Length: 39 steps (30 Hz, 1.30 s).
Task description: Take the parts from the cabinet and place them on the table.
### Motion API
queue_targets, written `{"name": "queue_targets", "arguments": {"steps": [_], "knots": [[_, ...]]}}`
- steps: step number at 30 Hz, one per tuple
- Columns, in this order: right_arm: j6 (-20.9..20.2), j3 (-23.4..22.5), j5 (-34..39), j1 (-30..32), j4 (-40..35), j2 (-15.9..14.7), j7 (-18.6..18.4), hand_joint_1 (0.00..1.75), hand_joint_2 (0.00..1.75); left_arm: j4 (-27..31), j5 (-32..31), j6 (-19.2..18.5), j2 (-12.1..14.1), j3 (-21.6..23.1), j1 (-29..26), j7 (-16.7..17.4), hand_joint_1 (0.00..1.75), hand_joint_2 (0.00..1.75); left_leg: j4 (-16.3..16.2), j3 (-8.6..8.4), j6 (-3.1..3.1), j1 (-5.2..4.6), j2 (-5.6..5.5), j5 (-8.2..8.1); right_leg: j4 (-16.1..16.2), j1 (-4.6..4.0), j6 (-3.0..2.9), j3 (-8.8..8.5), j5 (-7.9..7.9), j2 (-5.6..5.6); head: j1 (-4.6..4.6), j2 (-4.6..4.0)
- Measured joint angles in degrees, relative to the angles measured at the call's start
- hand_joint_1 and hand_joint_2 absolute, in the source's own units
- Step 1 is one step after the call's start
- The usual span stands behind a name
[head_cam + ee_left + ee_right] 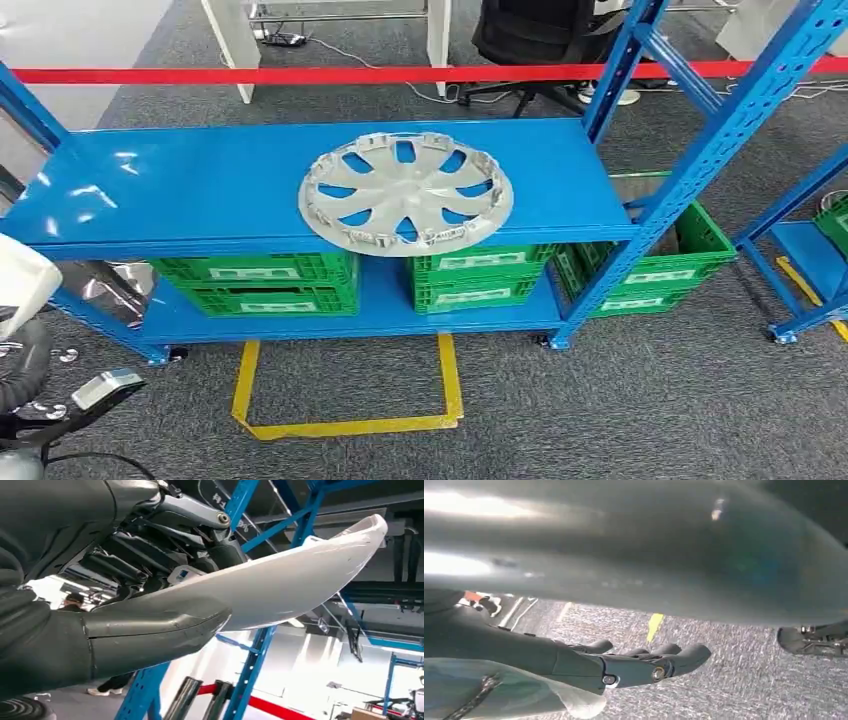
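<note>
A blue steel shelving unit (200,190) is seen across the head view, with angled perforated uprights at its right. Grey carpet (620,400) lies under it. A red barrier tape (300,75) is stretched across the far side, and a yellow tape outline (345,428) is marked on the carpet at the near side.

On the upper shelf, a silver wheel cover (407,194) is laid flat, right of centre, its near rim slightly overhanging the front edge. On the lower shelf, green crates (260,283) are stacked in pairs; each carries a white label, and its writing is too small to be read. More green crates (660,270) are set to the right of the unit.

A white curved panel (300,575) is gripped by the left robot hand (150,605), the thick thumb pressed on one face and the darker fingers (125,560) on the other. Its white corner is seen at the left edge of the head view.

The right robot hand (624,667) is held above the carpet, the fingers extended and close together, nothing between them. A clear plastic sheet (499,695) is seen beside it.
</note>
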State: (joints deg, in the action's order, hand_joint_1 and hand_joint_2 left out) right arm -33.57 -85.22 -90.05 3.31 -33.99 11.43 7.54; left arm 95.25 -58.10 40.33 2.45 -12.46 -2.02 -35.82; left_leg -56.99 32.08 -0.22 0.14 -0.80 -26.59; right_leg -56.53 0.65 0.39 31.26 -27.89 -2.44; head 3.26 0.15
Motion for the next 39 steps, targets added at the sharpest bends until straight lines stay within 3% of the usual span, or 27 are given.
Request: {"name": "queue_targets", "arguments": {"steps": [17,19,20,21,24,25,26,27,29,30,31,34,35,36,39], "knots": [[0.04,0.0,0.0,0.0,0.17,0.0,0.0,0.0,0.0,0.0,0.0,0.0,0.2,0.39,0.0,-0.09,1.75,1.75,-0.02,0.0,-0.11,0.15,0.0,0.1,-0.21,-0.12,0.05,0.14,-0.01,0.02,0.0,0.0],[0.04,-0.02,0.0,0.05,0.24,0.0,0.0,0.0,0.0,0.04,0.07,0.0,0.28,0.42,0.09,-0.09,1.75,1.75,0.76,-0.33,1.42,-0.05,0.09,1.0,0.97,0.04,1.34,-0.25,1.02,-0.15,-0.11,0.0],[0.04,-0.04,0.0,0.02,0.24,-0.04,-0.02,0.0,0.0,0.04,0.07,0.0,0.24,0.44,0.17,-0.02,1.75,1.75,2.56,-0.94,1.45,0.66,0.67,2.0,0.54,0.0,1.18,0.15,0.27,0.14,0.0,0.0],[0.04,-0.04,0.0,0.0,0.24,-0.04,0.0,0.0,0.0,0.04,0.02,0.02,0.24,0.5,0.25,0.15,1.75,1.75,3.58,-1.17,1.82,0.53,0.77,2.55,-0.94,-0.21,1.37,0.97,-1.65,1.09,0.31,0.0],[0.04,-0.02,0.0,-0.08,0.26,-0.07,-0.09,0.0,0.0,-0.02,0.0,0.0,0.24,0.55,0.08,0.61,1.75,1.75,3.42,-0.31,1.6,0.6,1.36,2.95,-13.58,0.31,1.89,6.14,-8.34,1.81,0.5,0.0],[0.04,-0.02,0.0,-0.06,0.28,-0.07,-0.09,0.0,0.0,-0.04,-0.02,0.0,0.22,0.55,-0.02,0.61,1.75,1.75,3.26,0.03,1.37,0.7,1.53,3.1,-16.0,0.51,2.23,6.99,-8.86,1.86,0.5,0.0],[0.04,-0.02,0.0,-0.05,0.33,-0.07,-0.11,0.0,0.0,-0.09,-0.02,0.0,0.22,0.59,-0.05,0.61,1.75,1.75,3.0,0.34,1.17,0.85,1.6,3.2,-15.31,0.76,2.5,6.38,-7.99,1.94,0.5,0.0],[0.04,-0.02,-0.02,-0.04,0.33,-0.07,-0.15,0.0,0.0,-0.11,-0.02,0.0,0.22,0.68,-0.04,0.61,1.75,1.75,2.51,0.82,0.9,1.13,1.65,3.26,-11.73,1.1,2.9,4.26,-5.89,2.05,0.48,0.0],[0.04,-0.02,-0.02,-0.1,0.33,-0.11,-0.15,0.0,0.0,-0.11,-0.04,0.0,0.22,0.7,0.04,0.83,1.75,1.75,0.72,1.99,-0.23,1.77,1.66,2.93,-1.55,1.87,3.92,-1.58,-2.0,2.48,0.57,0.0],[0.0,-0.02,-0.02,-0.28,0.54,0.02,-0.15,0.0,0.0,-0.11,-0.07,0.0,0.37,0.7,0.0,0.92,1.75,1.75,0.02,2.55,-0.87,1.64,1.57,2.83,-1.19,1.38,3.89,-1.46,-3.59,1.91,0.83,0.02],[-0.07,-0.02,-0.02,-0.23,0.59,0.04,-0.13,0.0,0.0,-0.11,-0.15,0.0,0.44,0.76,-0.03,1.07,1.75,1.75,-0.95,2.91,-1.3,1.51,1.52,2.63,-1.11,1.49,2.62,-1.09,-2.81,1.62,0.74,0.0],[-0.02,-0.04,0.0,-0.2,0.57,-0.02,-0.13,0.0,0.0,-0.11,-0.31,0.0,0.68,0.83,-0.11,1.01,1.75,1.75,-0.46,2.95,-2.33,1.74,1.43,3.69,-2.17,1.2,1.19,-0.55,-2.31,1.68,0.83,0.0],[-0.02,-0.07,0.0,-0.23,0.55,-0.02,-0.13,0.0,0.0,-0.11,-0.31,0.0,0.7,0.83,-0.22,1.01,1.75,1.75,-0.68,3.24,-2.61,1.97,1.4,3.16,-2.09,1.32,0.4,-0.21,-1.75,1.84,0.65,0.0],[-0.04,-0.07,0.0,-0.25,0.55,-0.02,-0.11,0.0,0.0,-0.11,-0.31,0.0,0.83,0.81,-0.25,1.01,1.75,1.75,-1.98,3.87,-2.62,1.98,1.36,0.92,-2.09,1.21,-0.05,0.02,-1.34,1.89,0.5,0.02],[-0.04,-0.07,0.0,-0.25,0.55,-0.02,-0.11,0.0,0.0,-0.11,-0.31,0.0,0.83,0.81,-0.25,1.01,1.75,1.75,-1.98,3.87,-2.62,1.98,1.36,0.92,-2.09,1.21,-0.05,0.02,-1.34,1.89,0.5,0.02]]}}
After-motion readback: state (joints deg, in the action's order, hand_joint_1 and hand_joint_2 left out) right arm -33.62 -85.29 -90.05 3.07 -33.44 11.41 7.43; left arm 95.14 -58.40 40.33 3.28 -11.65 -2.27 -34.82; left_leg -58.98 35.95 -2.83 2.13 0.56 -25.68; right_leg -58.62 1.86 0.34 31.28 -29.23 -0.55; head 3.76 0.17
